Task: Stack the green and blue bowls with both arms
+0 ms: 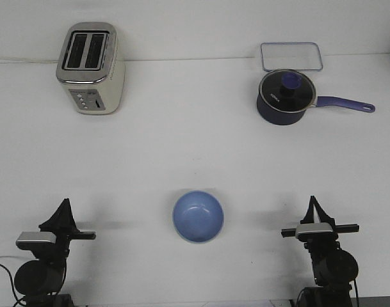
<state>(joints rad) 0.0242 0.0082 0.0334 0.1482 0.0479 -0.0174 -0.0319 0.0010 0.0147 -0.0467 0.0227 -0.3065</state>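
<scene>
**One bowl shows at centre, both arms parked at the bottom corners**

The blue bowl (198, 217) sits upright in the lower middle of the frame, on the white desk (195, 147), its mouth open to the camera. No separate green bowl is visible anywhere; whether it lies nested under the blue one cannot be told from this view. If it does, the stacking looks finished or close to it; if not, the task has barely begun.

The left pincer (65, 203) rests at the lower left and the right pincer (313, 201) at the lower right, each well apart from the bowl and holding nothing. Both fingertips read as a single narrow point, so they appear closed, empty.

Any next move would call for confirming the green bowl's place before either arm reaches inward.

Room is generous: bare desk lies on both sides of the bowl and above it. The toaster (90, 68) at the upper left, and the navy saucepan (286, 97) with the clear tray (291, 56) at the upper right, stand far from the working area. The desk's near edge runs just behind the arms' bases.
</scene>
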